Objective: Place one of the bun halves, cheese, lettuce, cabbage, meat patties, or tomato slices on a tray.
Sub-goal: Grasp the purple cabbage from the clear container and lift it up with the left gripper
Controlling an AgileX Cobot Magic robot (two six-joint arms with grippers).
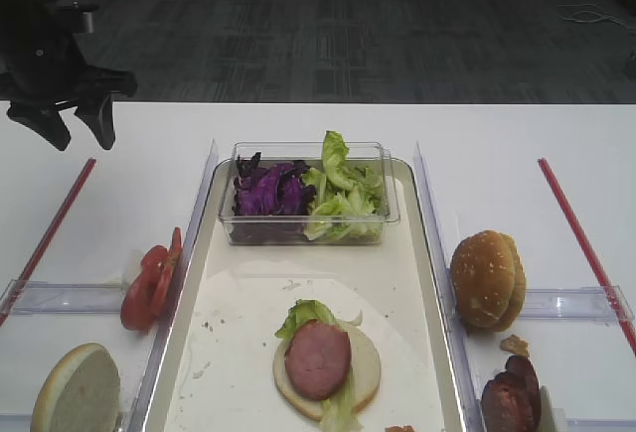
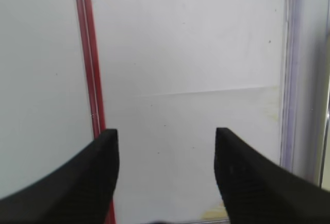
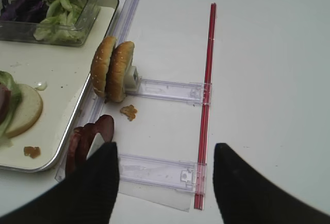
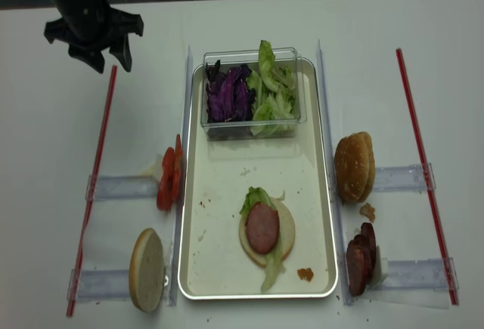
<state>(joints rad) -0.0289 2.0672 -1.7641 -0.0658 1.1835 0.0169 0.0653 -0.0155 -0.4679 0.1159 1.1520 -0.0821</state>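
A: Where's the left tool (image 4: 106, 51)?

B: Up at the far left of the bench (image 4: 423, 49), above the far end of the left red strip (image 4: 94, 178). Its fingers are part open with nothing between them; the left wrist view shows only bare bench and that strip below.

A: And the right tool (image 3: 165, 183)?

B: Seen only in its own wrist view. Its two dark fingers stand well apart, empty, over the near right clear rail (image 3: 160, 170) beside the right red strip (image 3: 206, 95).

A: What's on the tray (image 4: 219, 193)?

B: A pale bun half (image 4: 283, 231) lying cut face up near the front, with lettuce (image 4: 253, 197) on it and one patty (image 4: 262, 228) on top. A small brown crumb (image 4: 305, 274) lies near the front right corner. At the far end sits a clear box (image 4: 249, 128) with purple cabbage (image 4: 227, 94) on the left and more lettuce on the right.

A: And off the tray?

B: Left of it, tomato slices (image 4: 169, 178) stand on edge, just beside the rim. In front of them another bun half (image 4: 147, 270) leans with its pale face showing. Right of the tray, two seeded buns (image 4: 354, 166) stand on edge together, and nearer the front a row of dark patties (image 4: 361, 257) stands on edge, with another crumb (image 4: 367, 211) between the two groups.
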